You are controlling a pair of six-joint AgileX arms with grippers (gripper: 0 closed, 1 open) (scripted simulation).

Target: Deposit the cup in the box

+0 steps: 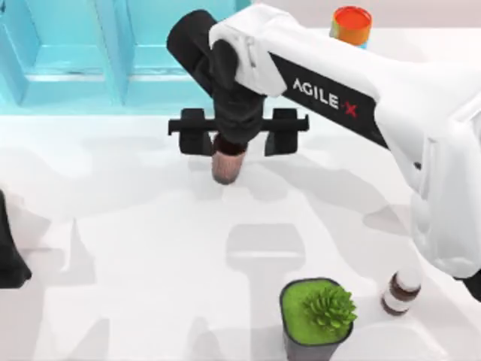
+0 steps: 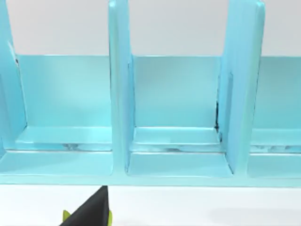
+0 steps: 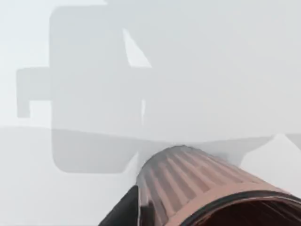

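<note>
Pinkish-brown cup [image 1: 226, 165] between open right jaws, near box [image 1: 68, 68].

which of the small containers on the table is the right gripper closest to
The cup, pinkish-brown and ribbed, between the right gripper's open jaws; the orange cylinder and brown bottle stand apart.

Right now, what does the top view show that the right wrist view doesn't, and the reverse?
Top view alone: the box behind the right gripper, an orange cylinder, a potted succulent, a small bottle, and the left arm parked at the table's left edge. Right wrist view alone: the cup's dark inside, seen up close. Both: the cup, standing on the white table.
</note>
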